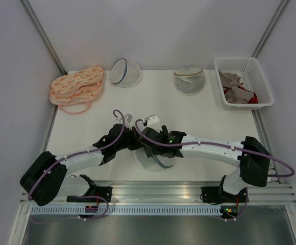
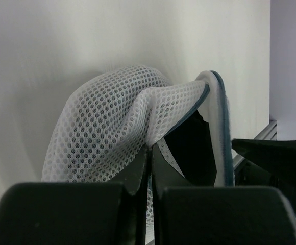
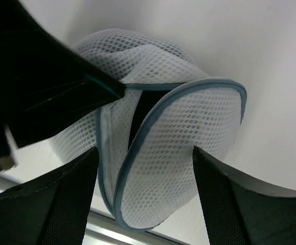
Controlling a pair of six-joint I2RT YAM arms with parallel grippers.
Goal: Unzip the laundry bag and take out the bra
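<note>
The laundry bag [image 1: 155,162] lies near the table's front edge, a white mesh dome with a grey-blue zipper rim. It is partly unzipped and gapes. My left gripper [image 1: 134,141] is shut on a pinch of the white mesh [image 2: 150,145] and holds that side up [image 2: 102,122]. Black stuff, the bra [image 2: 194,148], shows inside the opening; its shape is hidden. In the right wrist view the bag's flap [image 3: 189,132] sits between the wide-apart fingers [image 3: 71,199] of my open right gripper [image 3: 145,173], and a dark slit [image 3: 139,109] shows between the rims. The right gripper [image 1: 153,148] hovers over the bag.
At the back stand a mesh dome with a navy rim [image 1: 126,72] and one with a beige rim [image 1: 189,80]. Pink patterned garments [image 1: 77,87] lie back left. A white basket [image 1: 238,59] with beige-white and red garments stands back right. A metal rail [image 1: 158,191] runs just in front of the bag.
</note>
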